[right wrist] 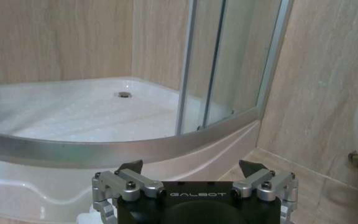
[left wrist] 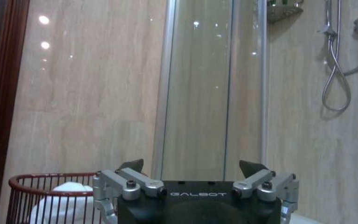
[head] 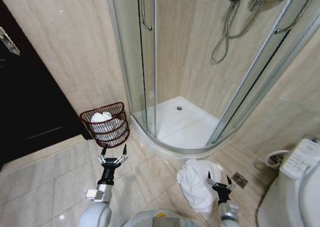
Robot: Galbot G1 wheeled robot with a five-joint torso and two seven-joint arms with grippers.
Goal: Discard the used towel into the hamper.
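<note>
The hamper (head: pixel 116 132) is a reddish-brown wire basket standing on the floor against the beige wall, with white towels (head: pixel 101 118) inside it. My left gripper (head: pixel 114 149) hangs open and empty just in front of it, a little below its base in the head view. In the left wrist view the gripper (left wrist: pixel 191 165) points at the wall, with the hamper (left wrist: pixel 24 186) off to one side. The used towel (head: pixel 195 179), white and crumpled, lies on the floor tiles in front of the shower. My right gripper (head: pixel 218 178) is open at the towel's right edge. Its wrist view shows the gripper (right wrist: pixel 191 165) empty.
A glass shower enclosure with a white tray (head: pixel 185 124) and raised curved kerb (right wrist: pixel 104 149) stands between the hamper and the right wall. A toilet (head: pixel 300 182) is at the right, a floor drain (head: pixel 240 179) beside the towel, and a dark door (head: pixel 30 97) at the left.
</note>
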